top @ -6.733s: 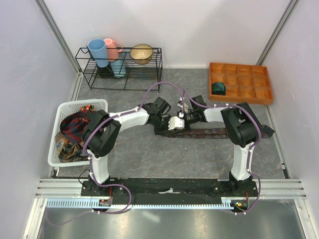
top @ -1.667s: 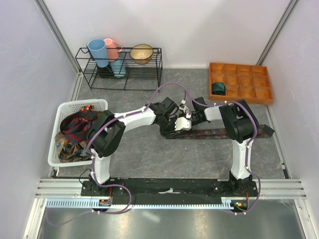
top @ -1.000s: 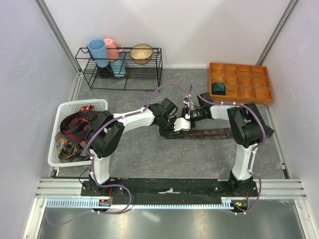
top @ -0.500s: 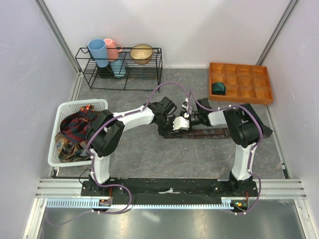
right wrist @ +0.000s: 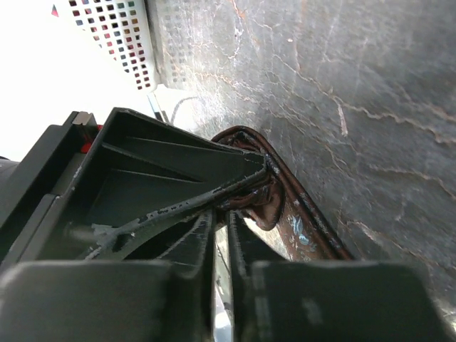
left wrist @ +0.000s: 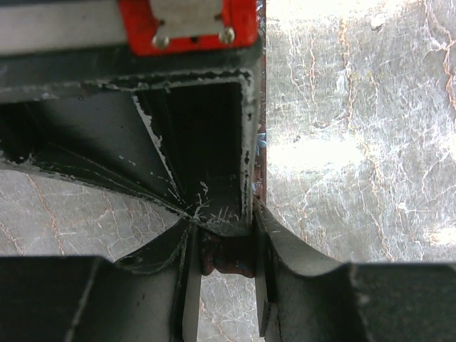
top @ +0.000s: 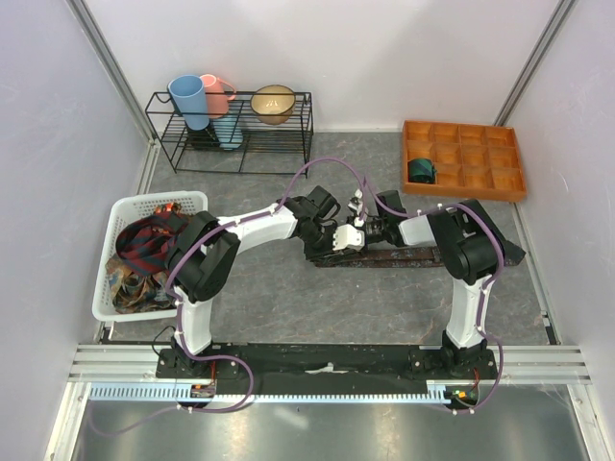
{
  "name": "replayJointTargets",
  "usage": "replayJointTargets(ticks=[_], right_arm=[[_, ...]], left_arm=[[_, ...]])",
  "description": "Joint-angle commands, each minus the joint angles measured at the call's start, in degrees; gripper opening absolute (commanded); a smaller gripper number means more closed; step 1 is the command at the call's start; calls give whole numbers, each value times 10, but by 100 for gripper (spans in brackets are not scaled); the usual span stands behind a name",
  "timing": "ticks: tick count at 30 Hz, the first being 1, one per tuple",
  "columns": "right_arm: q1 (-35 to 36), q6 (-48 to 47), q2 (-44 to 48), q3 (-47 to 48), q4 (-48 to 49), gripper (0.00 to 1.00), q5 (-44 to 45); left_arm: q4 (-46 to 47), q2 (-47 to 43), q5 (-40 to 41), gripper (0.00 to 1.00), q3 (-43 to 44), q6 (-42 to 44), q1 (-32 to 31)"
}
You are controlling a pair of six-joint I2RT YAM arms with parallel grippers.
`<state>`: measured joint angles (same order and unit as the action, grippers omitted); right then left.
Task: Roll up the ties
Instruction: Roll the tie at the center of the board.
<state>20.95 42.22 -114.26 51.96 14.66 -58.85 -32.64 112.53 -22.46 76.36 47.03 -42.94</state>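
right elbow (top: 461, 235) has swung inward; right gripper (top: 361, 230) and left gripper (top: 338, 240) both clamp the maroon tie (top: 413, 255).

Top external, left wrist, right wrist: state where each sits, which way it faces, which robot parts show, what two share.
Top external: above, behind the bases, facing down at the table; both arms, left gripper and right gripper meeting at the maroon-brown tie.
Left wrist: on the left arm, facing down; its fingers clamp the tie's rolled end.
Right wrist: on the right arm, facing the white basket; fingers nearly closed.
Shared: both wrists see the roll.
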Motion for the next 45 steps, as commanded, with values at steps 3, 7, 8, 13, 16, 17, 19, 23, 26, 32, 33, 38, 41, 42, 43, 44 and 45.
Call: replayJointTargets(ticks=[3,7,8,13,16,17,19,23,26,32,33,38,41,42,43,44,45], right_arm=[[-3,-83,-18,26,-88,0,60],[-13,-95,-27,27,-113,0,72],[-16,-98,-28,25,-120,0,80],[-34,-100,-33,23,-130,0,92],[-35,-101,-32,23,-137,0,95],[-35,-103,-33,23,-139,0,99],[-35,-105,-33,22,-142,0,100],[-41,-117,-33,23,-161,0,106],[-44,-125,-33,24,-176,0,112],[-48,-143,-33,28,-197,0,119],[-48,-144,-32,28,-198,0,121],[-48,-149,-33,32,-202,0,121],[-48,-150,-34,32,-203,0,122],[-48,-151,-35,33,-202,0,121],[-48,-151,-36,34,-202,0,120],[-47,-151,-37,34,-204,0,120],[-48,-152,-37,34,-203,0,119]], left_arm=[[-32,38,16,27,-22,34,-3],[-31,36,10,34,-17,37,3],[-31,34,9,37,-14,36,4],[-31,26,-13,47,-8,35,8],[-23,18,-24,52,-9,31,8],[-15,16,-27,54,-9,26,8],[-1,9,-31,56,-12,18,8],[27,-6,-41,60,-16,-3,13],[51,-11,-44,62,-24,-16,15],[64,1,-58,61,-8,-34,16],[63,3,-59,61,-5,-33,16],[63,10,-72,57,4,-39,15],[63,11,-80,57,8,-42,12],[64,15,-80,57,10,-44,9],[63,16,-82,57,12,-49,8],[64,18,-85,57,14,-51,8],[64,23,-85,56,17,-53,5]])
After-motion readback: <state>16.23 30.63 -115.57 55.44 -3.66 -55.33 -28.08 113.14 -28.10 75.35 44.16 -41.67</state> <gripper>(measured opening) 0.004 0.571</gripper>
